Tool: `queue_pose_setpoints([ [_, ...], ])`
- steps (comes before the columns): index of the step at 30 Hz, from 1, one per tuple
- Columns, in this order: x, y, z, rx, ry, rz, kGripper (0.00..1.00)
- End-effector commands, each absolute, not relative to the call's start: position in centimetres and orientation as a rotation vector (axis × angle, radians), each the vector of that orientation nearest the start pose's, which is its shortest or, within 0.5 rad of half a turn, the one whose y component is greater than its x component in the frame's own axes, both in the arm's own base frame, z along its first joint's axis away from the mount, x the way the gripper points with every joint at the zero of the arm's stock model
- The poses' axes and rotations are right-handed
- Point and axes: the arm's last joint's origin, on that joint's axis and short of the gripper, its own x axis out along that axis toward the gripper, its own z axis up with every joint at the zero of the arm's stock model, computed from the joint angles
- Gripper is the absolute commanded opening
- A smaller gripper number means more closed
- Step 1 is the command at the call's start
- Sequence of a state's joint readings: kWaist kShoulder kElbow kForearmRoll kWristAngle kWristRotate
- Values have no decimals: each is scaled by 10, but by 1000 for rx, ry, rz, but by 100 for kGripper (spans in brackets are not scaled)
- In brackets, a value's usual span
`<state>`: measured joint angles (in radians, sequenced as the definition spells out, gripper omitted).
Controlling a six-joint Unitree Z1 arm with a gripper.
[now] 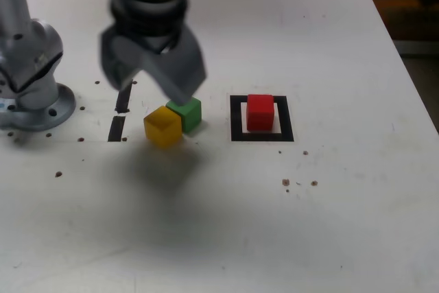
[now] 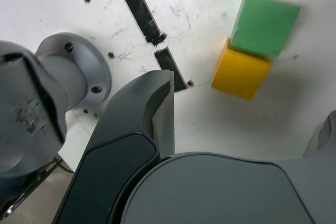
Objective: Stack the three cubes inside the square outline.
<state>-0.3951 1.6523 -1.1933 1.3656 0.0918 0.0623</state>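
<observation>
A: Exterior view, left to right: the gripper (image 1: 152, 77) hangs blurred above the yellow cube (image 1: 162, 127) and the green cube (image 1: 186, 114), which sit touching each other on the table (image 1: 343, 224). On the exterior view's right, the red cube (image 1: 260, 111) stands inside the square outline (image 1: 236, 120).

B: So one of three is placed?

A: I'd judge so; yellow and green remain to be stacked on the red.

B: And the fingers?

A: Spread wide, holding nothing. In the wrist view one finger (image 2: 160, 116) is clear of both cubes, with bare table between.
</observation>
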Motion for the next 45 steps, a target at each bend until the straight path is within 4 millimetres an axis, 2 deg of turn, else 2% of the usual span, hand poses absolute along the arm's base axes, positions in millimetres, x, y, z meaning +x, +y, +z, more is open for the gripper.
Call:
queue_pose_setpoints([
  [1, 194, -89, 283, 523, 1782, -314, 94],
  [6, 180, -101, 262, 563, 1781, -372, 93],
  [12, 185, -110, 240, 573, 1753, -401, 89],
  [18, 192, -115, 232, 595, 1734, -392, 87],
  [27, 187, -106, 218, 649, 1800, -321, 81],
  [35, 191, -105, 211, 647, 1771, -260, 75],
  [37, 192, -106, 209, 646, 1766, -255, 70],
  [43, 196, -107, 206, 642, 1736, -235, 45],
  [45, 197, -108, 205, 640, 1734, -235, 41],
])
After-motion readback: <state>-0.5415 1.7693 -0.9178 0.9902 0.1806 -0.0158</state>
